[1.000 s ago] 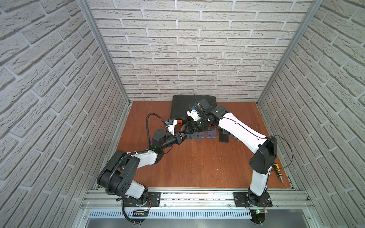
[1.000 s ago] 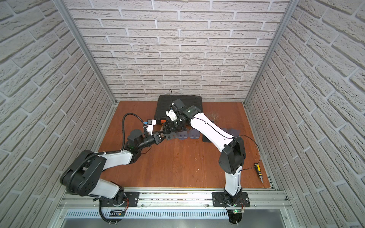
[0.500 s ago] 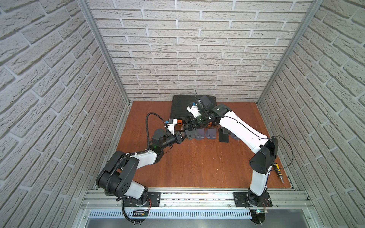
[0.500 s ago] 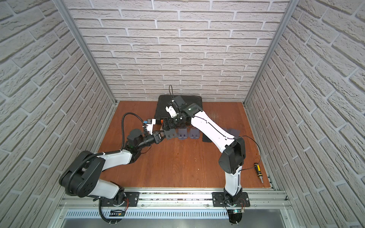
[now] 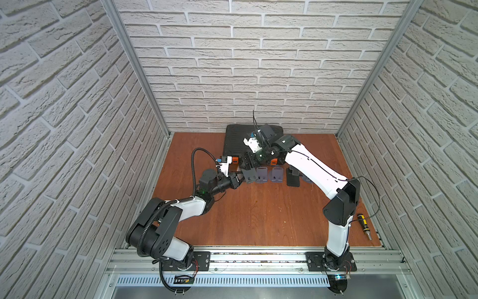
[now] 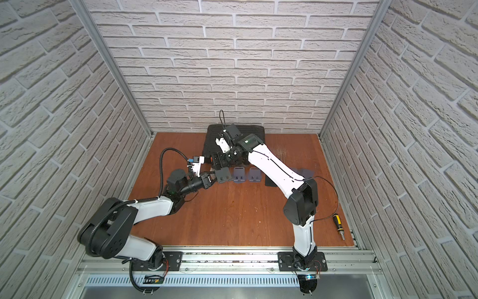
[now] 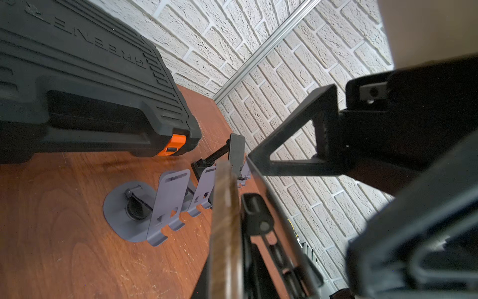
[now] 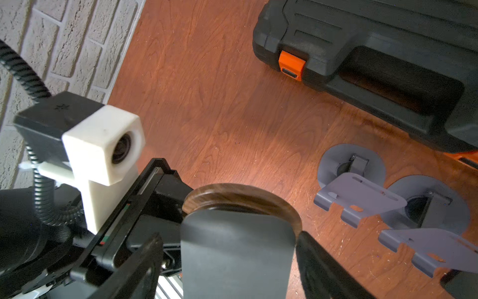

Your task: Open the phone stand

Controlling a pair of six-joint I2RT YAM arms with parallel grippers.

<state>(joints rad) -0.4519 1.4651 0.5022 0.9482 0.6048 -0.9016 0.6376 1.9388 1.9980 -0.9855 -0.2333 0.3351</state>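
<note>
The phone stand [image 5: 249, 176] is dark grey, with a round wood-grain base [image 8: 240, 198] and a flat grey plate [image 8: 236, 256]. It hangs just above the table at the left end of a row of stands. My left gripper [image 5: 238, 179] comes in from the left and is shut on the base disc, seen edge-on [image 7: 225, 220] between its fingers. My right gripper [image 8: 230, 261] reaches down from the back, open, and straddles the plate. One finger [image 8: 318, 264] touches the plate's edge; the other finger [image 8: 144, 261] stands a little apart.
Two grey-blue stands [image 5: 261, 175] [image 5: 277, 175] stand unfolded beside the held one, then a black one [image 5: 293, 178]. A black tool case [image 5: 234, 141] with orange latches lies against the back wall. A screwdriver [image 5: 364, 227] lies at the right front edge.
My right gripper has shifted a little to the left over the held stand, and its jaws have widened slightly. The left arm has stayed put with the base in its grip.
</note>
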